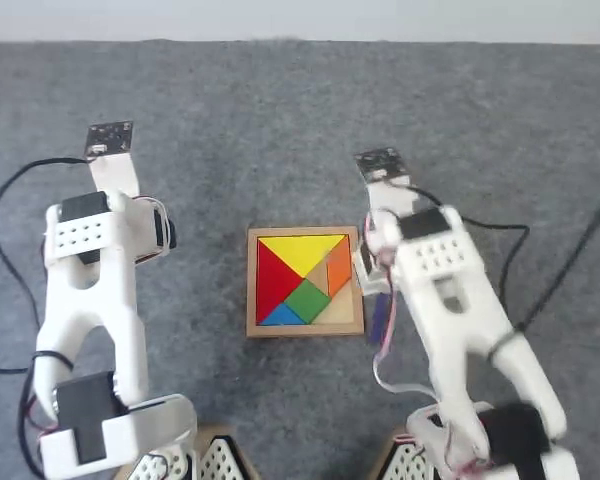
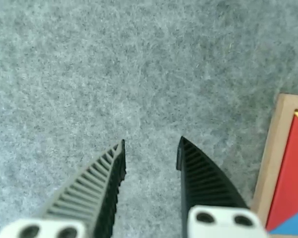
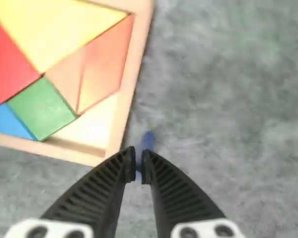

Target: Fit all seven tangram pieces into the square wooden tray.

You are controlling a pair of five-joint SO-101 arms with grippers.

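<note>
The square wooden tray (image 1: 305, 329) lies in the middle of the grey mat. In it sit a yellow triangle (image 1: 302, 251), a red triangle (image 1: 274, 279), a green square (image 1: 307, 299), a small blue triangle (image 1: 279, 316) and orange pieces (image 1: 338, 268); its corner near the right arm is bare wood (image 3: 92, 130). My right gripper (image 3: 137, 159) hangs just outside that corner of the tray (image 3: 120, 121), shut and empty, above a blue piece (image 3: 147, 141) on the mat, which looks purple-blue (image 1: 383, 320) from above. My left gripper (image 2: 151, 153) is open over bare mat, beside the tray (image 2: 269, 163).
Grey mat covers the table all round the tray. Black cables (image 1: 10, 190) trail at the left and right (image 1: 580, 250) edges. The arm bases (image 1: 160, 450) stand at the near edge.
</note>
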